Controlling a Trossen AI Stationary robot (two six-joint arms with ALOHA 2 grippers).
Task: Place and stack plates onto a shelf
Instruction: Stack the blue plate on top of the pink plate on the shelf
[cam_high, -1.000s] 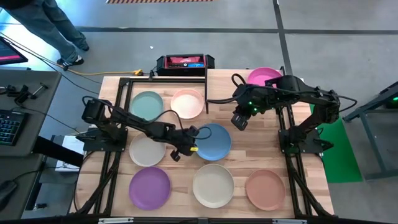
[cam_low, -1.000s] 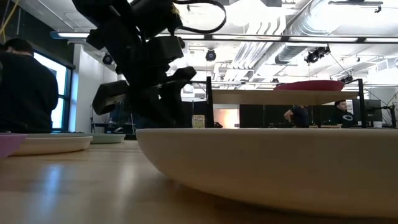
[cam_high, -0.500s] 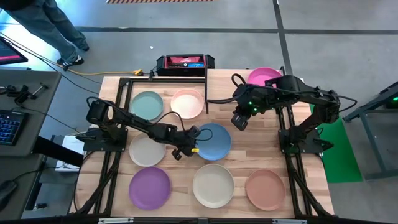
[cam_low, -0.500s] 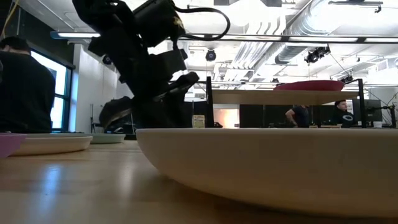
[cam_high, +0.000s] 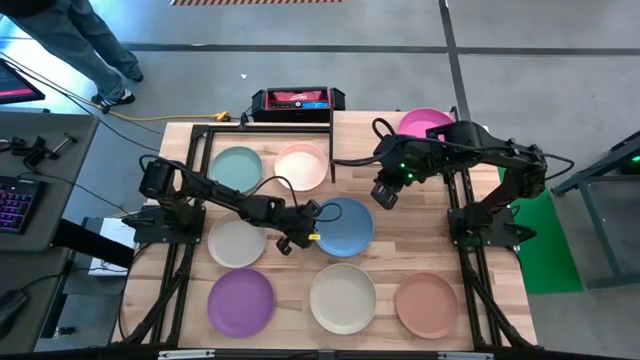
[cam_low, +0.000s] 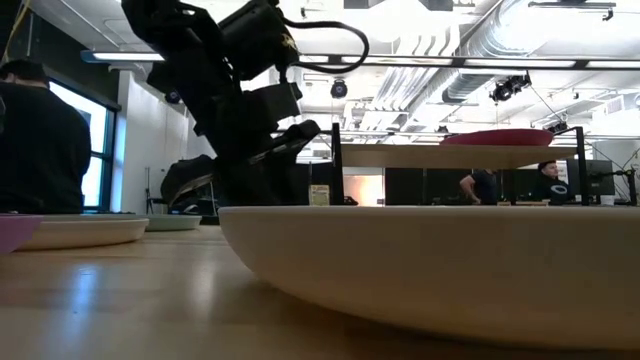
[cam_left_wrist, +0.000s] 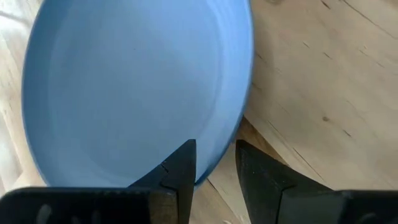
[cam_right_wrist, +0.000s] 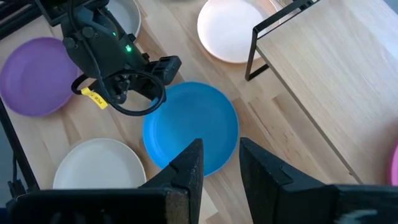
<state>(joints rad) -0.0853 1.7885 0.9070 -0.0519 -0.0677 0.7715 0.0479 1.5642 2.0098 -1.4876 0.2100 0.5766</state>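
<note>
Left gripper (cam_left_wrist: 214, 163) has its fingers spread a bit, straddling the rim of the blue plate (cam_high: 345, 226), which sits mid-table (cam_high: 420, 240). Right gripper (cam_high: 385, 196) hovers by the shelf (cam_high: 390, 135), fingers slightly apart, empty. A magenta plate (cam_high: 422, 122) sits on the shelf.

Eight plates (cam_high: 343, 227), one shelf (cam_high: 400, 150), two arms, one red box (cam_high: 297, 100), several people (cam_high: 85, 45).

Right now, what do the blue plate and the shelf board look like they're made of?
The blue plate looks like matte plastic or a similar composite: even colour, soft sheen, no glaze glare; ceramic can't be ruled out. The shelf board looks like light unfinished wood with visible grain, on thin black posts, probably metal.
</note>
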